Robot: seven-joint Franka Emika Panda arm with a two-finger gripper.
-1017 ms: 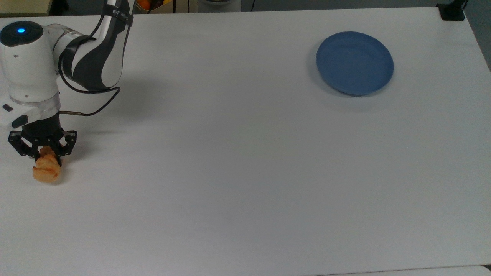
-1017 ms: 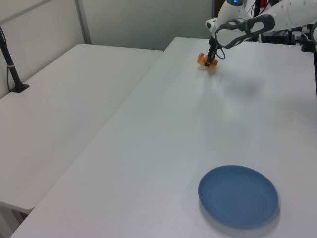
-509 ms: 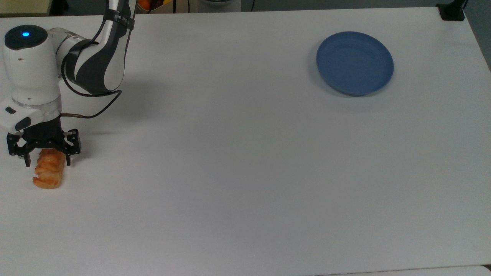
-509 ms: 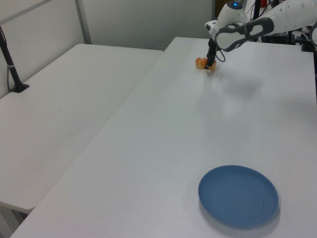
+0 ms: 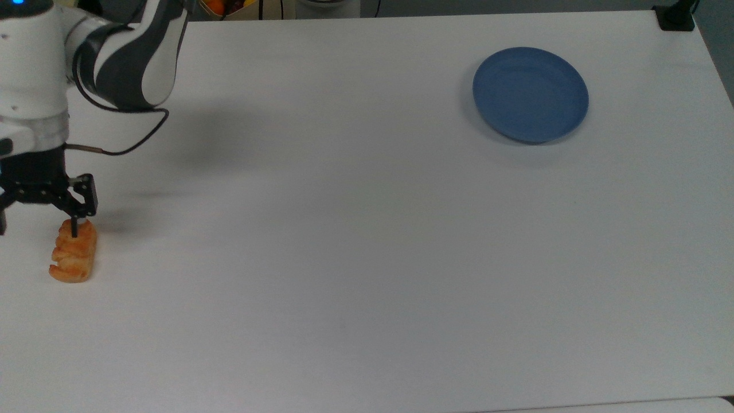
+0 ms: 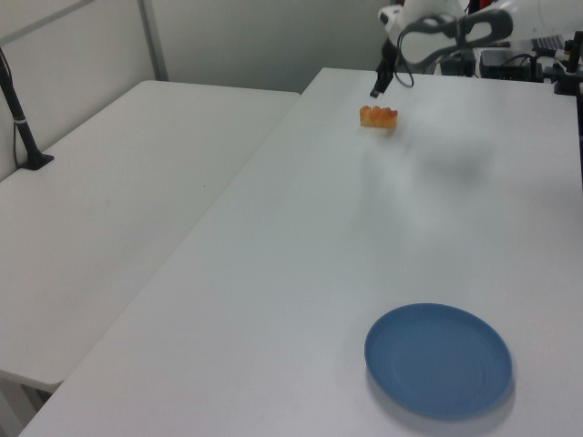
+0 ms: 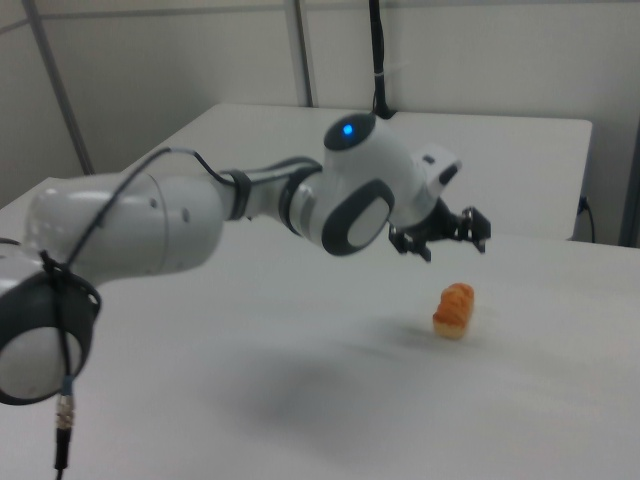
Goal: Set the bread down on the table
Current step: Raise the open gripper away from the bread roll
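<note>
With the bread (image 5: 73, 253) lying flat on the table (image 5: 355, 241), nothing grips it: the gripper (image 5: 37, 221) hangs above it with fingers spread apart and empty. Top view: bread sits near the top view's left edge, long axis running roughly up-down in frame, one end under the visible fingertip (image 5: 74, 228); the other finger is cut by the frame edge. Right view: gripper (image 7: 448, 243) is clear of the bread (image 7: 454, 309), up and slightly toward the right view's left, with a visible gap of air between fingertips and crust. Left view: bread (image 6: 379, 116) rests on the table (image 6: 301, 246) near its far end, gripper (image 6: 377, 87) just above it, not touching. Blue plate (image 5: 530, 94) sits well apart from the bread, toward the top view's upper right; in the left view the plate (image 6: 438, 360) is near the bottom of frame, with nothing on it. Arm (image 7: 200, 220) crosses the right view from the left, blue light lit on the wrist housing (image 7: 347, 129). A second white table (image 6: 100, 209) adjoins on the left view's left, with a black post (image 6: 23, 127) standing on it. Bread looks intact, golden-orange, ridged crust up.
</note>
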